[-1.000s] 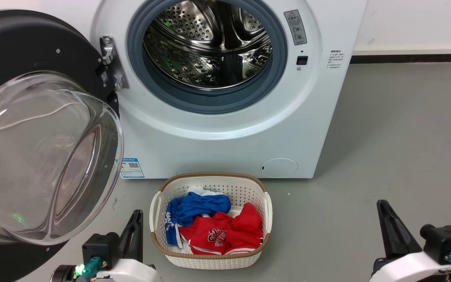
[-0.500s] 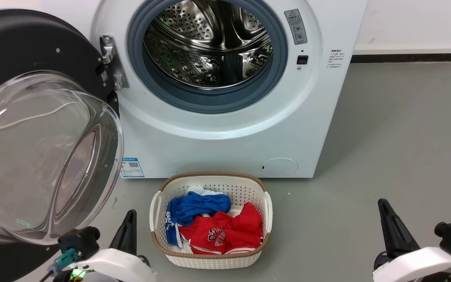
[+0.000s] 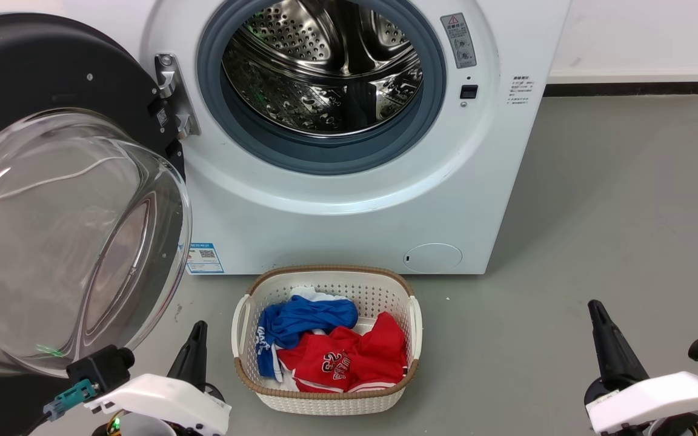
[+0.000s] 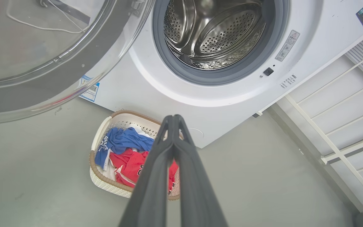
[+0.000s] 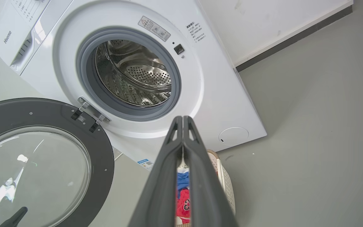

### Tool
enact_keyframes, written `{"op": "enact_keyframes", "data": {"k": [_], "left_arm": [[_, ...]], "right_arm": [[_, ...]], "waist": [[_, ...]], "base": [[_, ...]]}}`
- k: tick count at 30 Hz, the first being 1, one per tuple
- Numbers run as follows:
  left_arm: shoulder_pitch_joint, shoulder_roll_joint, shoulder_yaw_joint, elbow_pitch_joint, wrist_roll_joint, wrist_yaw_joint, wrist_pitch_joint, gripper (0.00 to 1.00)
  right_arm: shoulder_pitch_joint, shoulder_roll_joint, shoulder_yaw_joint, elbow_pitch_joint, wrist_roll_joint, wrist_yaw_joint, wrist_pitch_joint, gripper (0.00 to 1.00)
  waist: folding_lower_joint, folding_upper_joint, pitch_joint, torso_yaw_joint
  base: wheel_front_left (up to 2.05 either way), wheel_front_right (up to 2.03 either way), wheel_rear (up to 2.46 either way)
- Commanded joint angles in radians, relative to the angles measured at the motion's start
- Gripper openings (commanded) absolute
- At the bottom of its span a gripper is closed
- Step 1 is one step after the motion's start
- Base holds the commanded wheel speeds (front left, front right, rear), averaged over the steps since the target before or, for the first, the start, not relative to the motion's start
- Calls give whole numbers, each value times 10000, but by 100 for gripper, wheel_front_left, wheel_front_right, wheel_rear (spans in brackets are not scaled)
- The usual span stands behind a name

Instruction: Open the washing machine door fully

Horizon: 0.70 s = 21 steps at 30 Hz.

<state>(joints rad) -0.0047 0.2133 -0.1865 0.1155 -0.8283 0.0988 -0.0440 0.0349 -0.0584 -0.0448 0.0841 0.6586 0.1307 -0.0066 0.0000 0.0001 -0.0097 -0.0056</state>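
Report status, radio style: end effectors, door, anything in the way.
Left end effector shut, empty. Right end effector shut, empty. Door swung wide open, nothing touching it. Basket on floor, apart from door.

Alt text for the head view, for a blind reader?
The washing machine door stands open left of the white washer, baring the steel drum. A basket of red and blue clothes sits before it, between the left hand and right hand.

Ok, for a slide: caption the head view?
Washing machine door wide open, drum exposed, left gripper and right gripper flanking the laundry basket.
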Motion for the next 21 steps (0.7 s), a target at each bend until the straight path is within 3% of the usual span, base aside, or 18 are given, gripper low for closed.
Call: {"op": "enact_keyframes", "data": {"k": [1,21], "left_arm": [[-303,0,149,-56,-314,-105,40,0],[-529,-382,856,291,-2517,-733,387,0]], "right_arm": [[-297,-76,-28,-53,401,2,41,0],[-641,-99,-135,402,3030,1,305,0]], "waist": [[0,-1,2,1],[0,-1,29,12]], "base": [[0,0,0],[0,0,0]]}}
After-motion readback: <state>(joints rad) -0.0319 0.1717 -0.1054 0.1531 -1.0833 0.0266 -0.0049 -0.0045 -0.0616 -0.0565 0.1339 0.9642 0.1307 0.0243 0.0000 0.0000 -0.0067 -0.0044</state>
